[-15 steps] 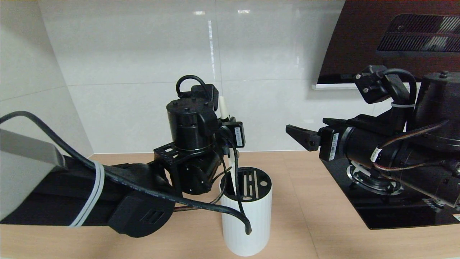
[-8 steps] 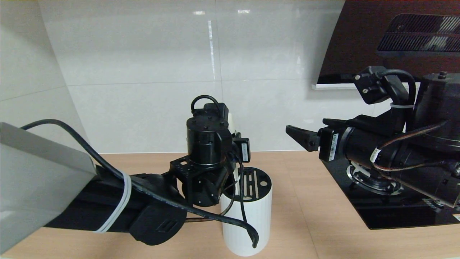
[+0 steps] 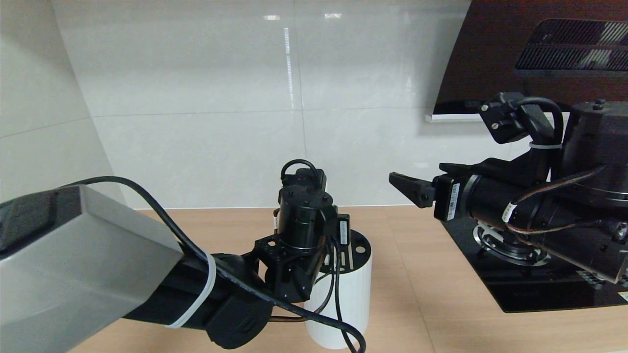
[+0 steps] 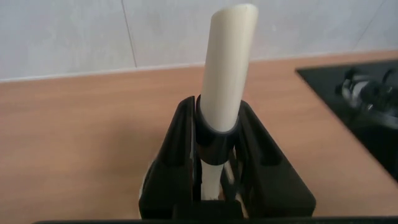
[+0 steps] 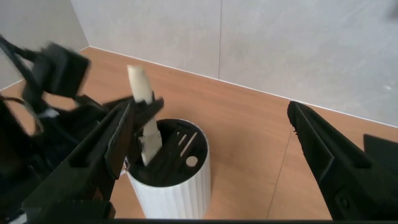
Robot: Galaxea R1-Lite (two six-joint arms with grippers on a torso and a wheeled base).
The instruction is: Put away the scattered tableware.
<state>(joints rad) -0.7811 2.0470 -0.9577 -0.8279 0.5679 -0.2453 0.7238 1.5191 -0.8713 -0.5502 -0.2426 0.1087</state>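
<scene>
Left wrist view: my left gripper (image 4: 219,127) pinches the cream handle (image 4: 227,62). Right wrist view: that handle sits above the white holder (image 5: 177,186), my right gripper (image 5: 210,115) spread.

The holder (image 3: 343,304) stood on the counter (image 3: 417,314); directly over the holder hung the left gripper (image 4: 219,134), clasping an upright utensil (image 4: 227,62); right of the holder lay the hob (image 3: 515,274); the right gripper (image 3: 409,189) hung above it to the right, well apart.

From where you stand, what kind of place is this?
Most likely a kitchen. A black glass hob with a gas burner sits in a wooden countertop, a dark range hood hangs above it, and the wall is white tile. The left gripper holds a cream-handled utensil at a white slotted holder.
</scene>
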